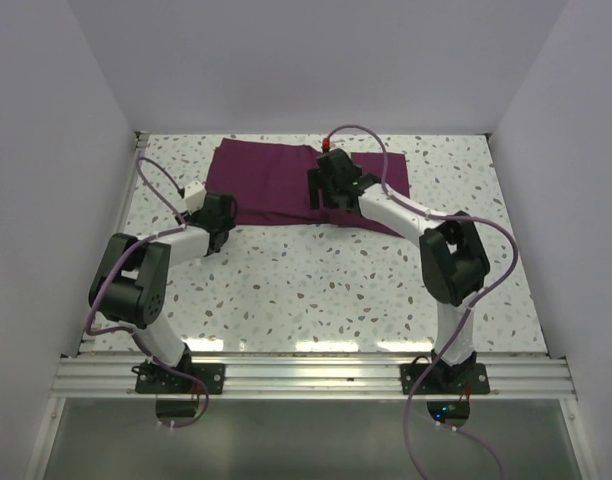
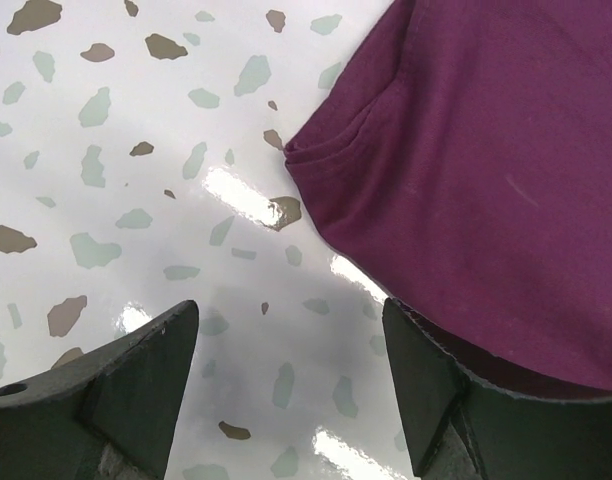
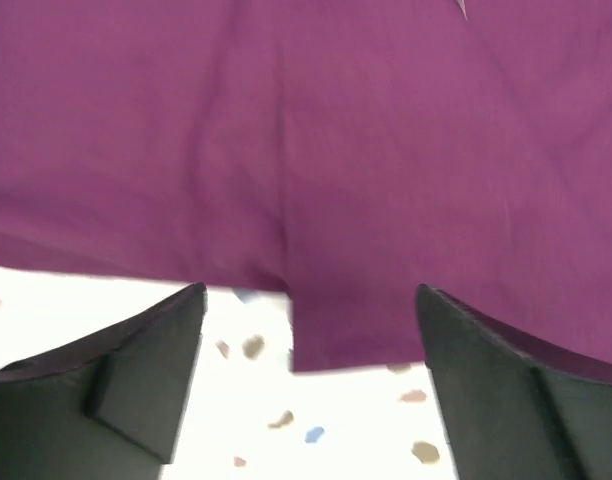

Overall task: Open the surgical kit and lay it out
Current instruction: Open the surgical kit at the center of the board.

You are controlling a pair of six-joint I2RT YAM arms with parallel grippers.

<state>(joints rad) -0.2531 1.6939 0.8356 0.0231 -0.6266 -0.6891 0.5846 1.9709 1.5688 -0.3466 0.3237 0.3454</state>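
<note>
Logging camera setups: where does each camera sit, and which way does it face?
Top external: above and behind the robot, looking down at the table; left arm, right arm show.
Left wrist: faces down at the cloth wrap corner; left gripper fingers show.
Right wrist: faces the cloth wrap's edge; right gripper fingers show.
All share the cloth wrap.

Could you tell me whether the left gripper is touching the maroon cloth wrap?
Cannot tell. In the left wrist view, one finger of the open left gripper overlaps the maroon cloth wrap's edge; whether it rests there or hovers above is unclear.
</note>
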